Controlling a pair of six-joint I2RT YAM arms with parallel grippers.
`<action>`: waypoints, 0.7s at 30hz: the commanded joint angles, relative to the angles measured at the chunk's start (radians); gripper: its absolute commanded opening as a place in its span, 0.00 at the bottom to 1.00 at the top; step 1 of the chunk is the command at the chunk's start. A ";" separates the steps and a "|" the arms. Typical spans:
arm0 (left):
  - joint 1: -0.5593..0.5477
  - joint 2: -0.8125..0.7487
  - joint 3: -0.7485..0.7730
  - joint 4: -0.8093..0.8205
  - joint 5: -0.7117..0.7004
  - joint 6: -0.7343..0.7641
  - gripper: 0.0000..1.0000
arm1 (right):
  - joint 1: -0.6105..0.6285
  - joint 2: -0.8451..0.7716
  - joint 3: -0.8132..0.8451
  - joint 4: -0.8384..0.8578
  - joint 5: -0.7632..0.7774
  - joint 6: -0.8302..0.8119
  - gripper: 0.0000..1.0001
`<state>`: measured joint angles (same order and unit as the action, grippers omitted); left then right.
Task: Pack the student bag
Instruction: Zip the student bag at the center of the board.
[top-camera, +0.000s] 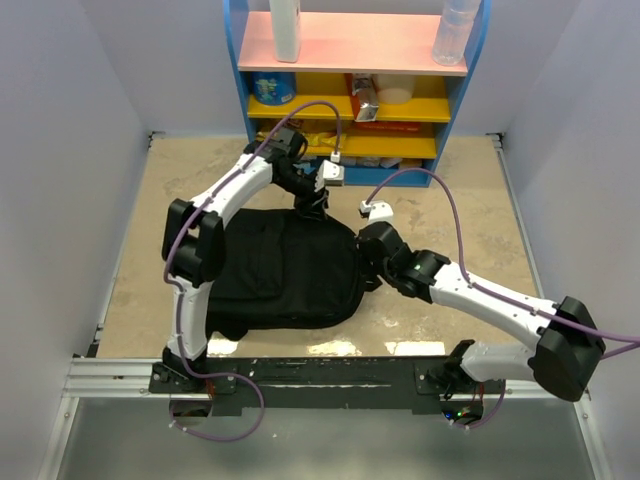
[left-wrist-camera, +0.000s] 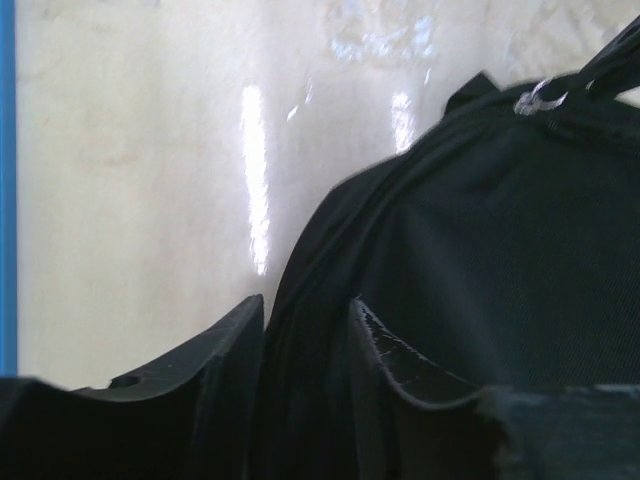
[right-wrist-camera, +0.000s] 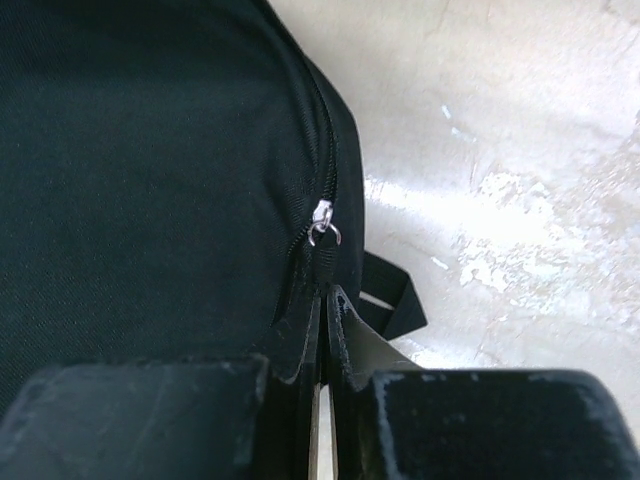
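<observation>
The student bag, a large black fabric backpack, lies flat on the beige table between my two arms. My left gripper is at the bag's far edge. In the left wrist view its jaws stand apart, open, with a fold of the bag lying between them. My right gripper is at the bag's right edge. In the right wrist view it is shut on the black pull tab below the silver zipper slider.
A blue shelf unit with pink and yellow boards stands at the back, holding bottles and boxes. White walls close in on both sides. A black strap loop sticks out beside the right fingers. Bare table lies right of the bag.
</observation>
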<state>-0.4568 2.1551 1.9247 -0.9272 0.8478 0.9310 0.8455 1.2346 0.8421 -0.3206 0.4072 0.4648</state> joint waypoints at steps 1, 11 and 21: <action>0.018 -0.165 -0.061 0.076 -0.091 -0.078 0.48 | 0.006 -0.004 0.023 -0.034 -0.079 0.038 0.03; 0.159 -0.402 -0.107 -0.250 -0.093 0.049 0.77 | 0.006 -0.084 0.043 -0.197 -0.136 0.040 0.53; 0.236 -0.620 -0.509 -0.347 -0.332 0.196 0.83 | -0.184 0.055 0.265 -0.091 -0.093 -0.093 0.80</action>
<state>-0.2066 1.5967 1.5276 -1.2125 0.6090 1.0538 0.7574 1.1843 1.0527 -0.4847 0.3008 0.4515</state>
